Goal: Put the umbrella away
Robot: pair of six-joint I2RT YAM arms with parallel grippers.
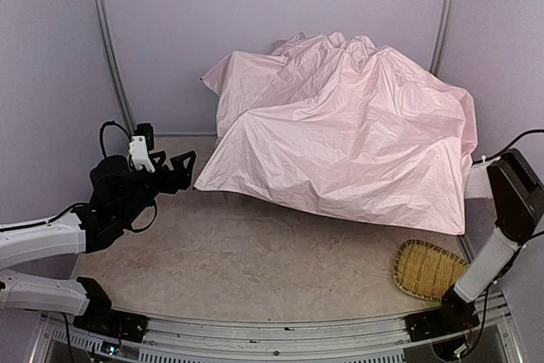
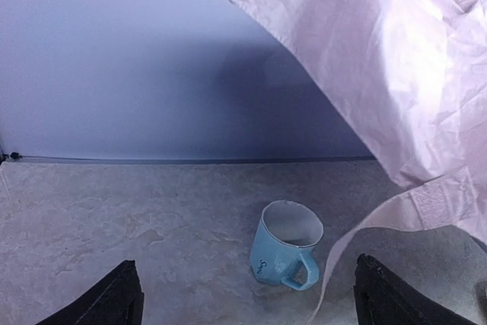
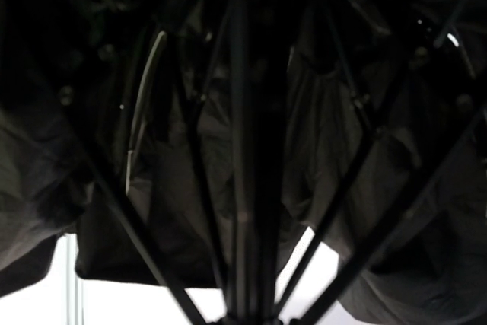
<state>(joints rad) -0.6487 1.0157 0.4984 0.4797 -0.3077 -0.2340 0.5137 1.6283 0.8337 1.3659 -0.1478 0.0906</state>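
Observation:
The umbrella [image 1: 340, 133] stands half open over the back of the table, its pale pink fabric crumpled and sagging. My right arm [image 1: 510, 197] reaches in at the canopy's right edge, where the fabric hides its gripper. In the right wrist view the thin black shaft [image 3: 242, 150] runs straight up from the bottom centre among black ribs and lining, as if clamped there. The fingers themselves do not show. My left gripper [image 1: 176, 167] hangs open just left of the canopy's lower left corner, nothing between its fingers [image 2: 122, 294]. A pink strap [image 2: 365, 237] dangles beside it.
A light blue mug [image 2: 285, 253] stands on the tabletop ahead of my left gripper, under the canopy's edge [image 2: 304, 28]. A woven bamboo tray [image 1: 429, 268] lies at the front right by the right arm's base. Lilac walls close in the back and sides.

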